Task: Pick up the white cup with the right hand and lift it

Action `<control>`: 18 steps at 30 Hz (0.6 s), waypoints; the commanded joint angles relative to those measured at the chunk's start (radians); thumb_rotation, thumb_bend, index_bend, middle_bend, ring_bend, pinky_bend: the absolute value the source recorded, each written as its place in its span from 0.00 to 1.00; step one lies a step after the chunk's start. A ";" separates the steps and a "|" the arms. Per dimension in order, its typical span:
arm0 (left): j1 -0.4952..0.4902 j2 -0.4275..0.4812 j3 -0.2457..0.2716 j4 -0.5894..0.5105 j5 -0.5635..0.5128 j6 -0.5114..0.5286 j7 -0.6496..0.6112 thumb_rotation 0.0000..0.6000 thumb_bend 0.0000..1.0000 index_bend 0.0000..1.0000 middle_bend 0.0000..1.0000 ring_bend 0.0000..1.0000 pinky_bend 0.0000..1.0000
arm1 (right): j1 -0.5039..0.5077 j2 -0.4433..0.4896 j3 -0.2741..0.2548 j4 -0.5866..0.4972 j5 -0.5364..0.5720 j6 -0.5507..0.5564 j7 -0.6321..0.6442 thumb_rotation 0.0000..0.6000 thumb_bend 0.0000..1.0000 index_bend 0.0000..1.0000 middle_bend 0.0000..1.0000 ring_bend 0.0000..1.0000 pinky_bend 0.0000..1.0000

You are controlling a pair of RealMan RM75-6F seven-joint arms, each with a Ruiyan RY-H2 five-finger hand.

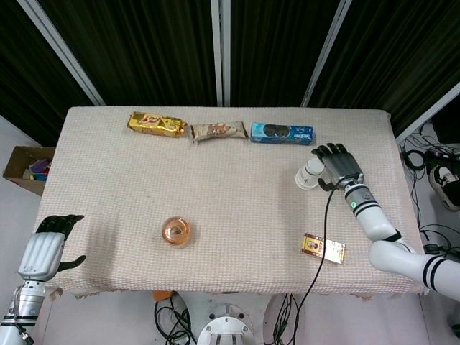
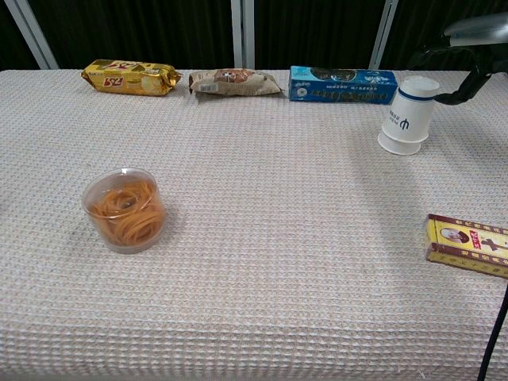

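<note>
The white cup (image 1: 307,175) (image 2: 408,115) with a blue mark stands upside down on the table's right side, just in front of the blue biscuit box. My right hand (image 1: 338,167) (image 2: 474,36) hovers right beside the cup on its right, fingers spread and curved toward it. A dark finger (image 2: 467,86) reaches close to the cup's side, and I cannot tell whether it touches. The cup's rim rests on the cloth. My left hand (image 1: 49,244) hangs open off the table's front left corner, holding nothing; the chest view does not show it.
Along the far edge lie a yellow snack pack (image 1: 157,123) (image 2: 131,77), a brown packet (image 1: 219,131) (image 2: 234,82) and a blue biscuit box (image 1: 282,133) (image 2: 341,84). A clear tub of rubber bands (image 1: 176,231) (image 2: 125,209) and a red-yellow box (image 1: 323,248) (image 2: 468,244) sit nearer. A black cable (image 1: 321,230) crosses the front right.
</note>
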 commanded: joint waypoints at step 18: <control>0.011 -0.002 0.011 0.008 0.001 0.011 -0.013 1.00 0.04 0.21 0.23 0.19 0.17 | 0.069 -0.032 -0.056 0.053 0.060 -0.006 0.040 1.00 0.38 0.24 0.12 0.00 0.08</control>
